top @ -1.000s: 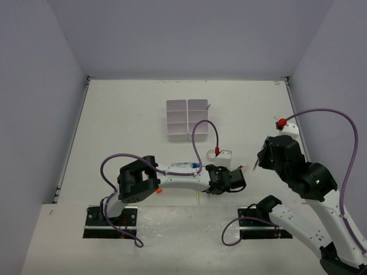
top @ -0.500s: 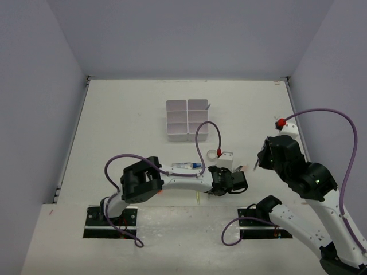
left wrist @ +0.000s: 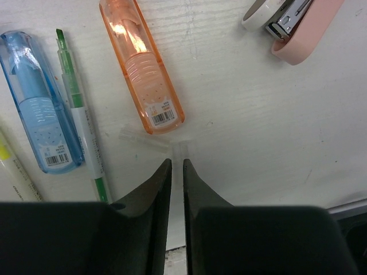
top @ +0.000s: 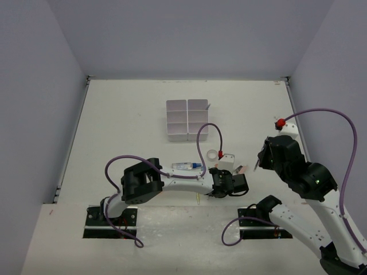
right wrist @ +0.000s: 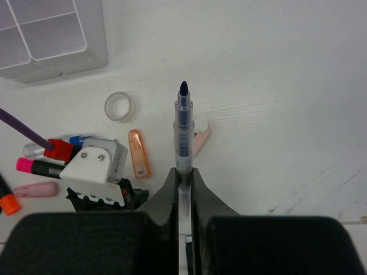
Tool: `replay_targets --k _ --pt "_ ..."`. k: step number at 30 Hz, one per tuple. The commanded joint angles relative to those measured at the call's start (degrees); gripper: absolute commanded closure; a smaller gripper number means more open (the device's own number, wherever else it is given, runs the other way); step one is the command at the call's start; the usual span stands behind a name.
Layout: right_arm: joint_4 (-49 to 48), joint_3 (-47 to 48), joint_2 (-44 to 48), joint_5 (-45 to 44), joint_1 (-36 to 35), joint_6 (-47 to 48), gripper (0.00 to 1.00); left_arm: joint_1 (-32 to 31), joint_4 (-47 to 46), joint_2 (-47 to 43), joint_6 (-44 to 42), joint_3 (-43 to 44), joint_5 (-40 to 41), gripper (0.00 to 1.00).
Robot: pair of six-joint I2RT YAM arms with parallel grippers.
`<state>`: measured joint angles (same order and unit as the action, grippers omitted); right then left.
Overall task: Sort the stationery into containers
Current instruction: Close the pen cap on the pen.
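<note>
A: White worktop, lavender walls on three sides. White plastic organiser tray of six square compartments [top: 187, 119] toward the far edge, about mid-width. Loose stationery heaped nearer the near edge, well apart from it.

B: Right gripper [right wrist: 183, 175]?

A: Clamped on a thin clear-barrelled pen with a dark blue tip [right wrist: 183, 123], low on the barrel, point facing away. Held up off the worktop, on the heap's right-edge side. Judged light, stiff, slick plastic; likely to pivot when pinched so near one end. Better taken mid-barrel, across the width.

B: Left gripper [left wrist: 177, 163]?

A: Down over the heap, jaws at a narrow slit. Small clear plastic piece [left wrist: 181, 150] at the tips; cannot tell whether pinched or only touched. Just beyond: orange translucent case [left wrist: 141, 66]. Further off: blue translucent case [left wrist: 35, 106] and thin green pen [left wrist: 80, 114] side by side; small pink stapler [left wrist: 307, 26] apart.

B: Handling?

A: Cases probably hollow, light, smooth; grip across the narrow width, at the middle. Clear piece tiny, near invisible on white, easily flicked away.
</note>
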<state>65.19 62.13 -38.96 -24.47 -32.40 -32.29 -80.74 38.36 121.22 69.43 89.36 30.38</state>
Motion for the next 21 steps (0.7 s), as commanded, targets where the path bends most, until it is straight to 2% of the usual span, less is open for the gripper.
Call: replay_targets --k 1,21 --pt "0.2 1.93 0.29 -0.39 0.06 0.74 1.0 -0.47 0.77 0.78 1.15 1.89 2.12 0.86" --pt "0.29 2.03 0.02 0.31 0.06 1.18 1.0 -0.47 1.77 2.24 0.75 1.69 2.45 0.88"
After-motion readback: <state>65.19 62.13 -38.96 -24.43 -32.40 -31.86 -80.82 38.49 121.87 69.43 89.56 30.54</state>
